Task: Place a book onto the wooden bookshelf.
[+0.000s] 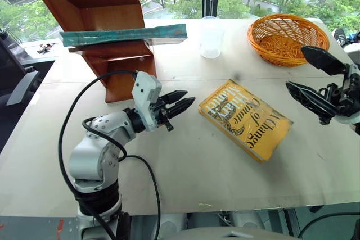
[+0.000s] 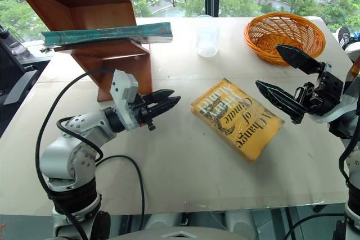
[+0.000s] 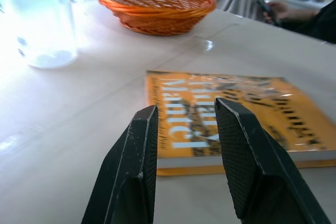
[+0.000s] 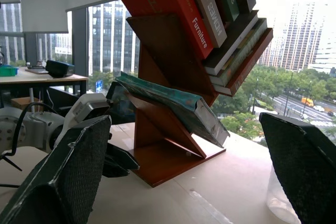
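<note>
The teal-green book lies flat on the thin lower board of the wooden bookshelf at the table's far left, its end sticking out past the board. It shows again in the right wrist view, book on shelf. My left gripper hovers low over the table in front of the shelf, pointing at the yellow book; it is open, its fingers a narrow gap apart with nothing between them. My right gripper hangs wide open above the table's right side, holding nothing.
A yellow book with black lettering lies flat mid-table between the grippers. A clear plastic cup and an orange wicker basket stand at the back. Several books lean on the shelf's upper part. A person sits beyond the table.
</note>
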